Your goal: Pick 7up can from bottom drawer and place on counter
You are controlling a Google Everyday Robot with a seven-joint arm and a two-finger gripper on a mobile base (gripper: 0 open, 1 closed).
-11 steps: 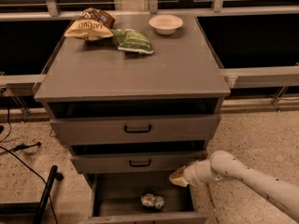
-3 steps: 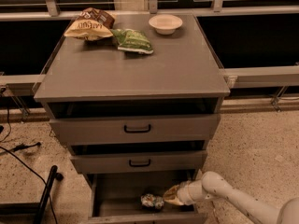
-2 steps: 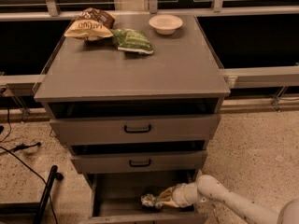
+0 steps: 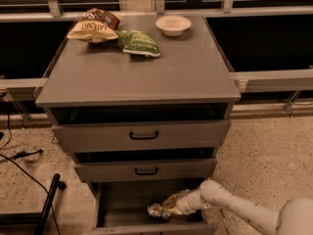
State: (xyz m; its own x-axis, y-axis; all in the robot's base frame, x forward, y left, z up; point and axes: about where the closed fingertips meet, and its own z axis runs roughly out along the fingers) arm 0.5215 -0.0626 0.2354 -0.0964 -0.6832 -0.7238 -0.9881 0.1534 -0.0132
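**Hand deep in the bottom drawer, right at the can**

Down low, the bottom drawer point(image 4: 113, 205) stands pulled open. The hand point(image 4: 171, 205) is inside it, reaching in from the right, its tip right up against the 7up can point(image 4: 157, 211) on the drawer floor. Touching, it seems; whether it grips the can, I cannot tell. Above, the middle drawer point(image 4: 107, 171) and top drawer point(image 4: 98, 135) sit ajar. Up on the counter point(image 4: 137, 80), a green snack bag point(image 4: 139, 42) and a brown chip bag point(image 4: 94, 27) lie near the far left corner, with a white bowl point(image 4: 173, 24) by the far edge.
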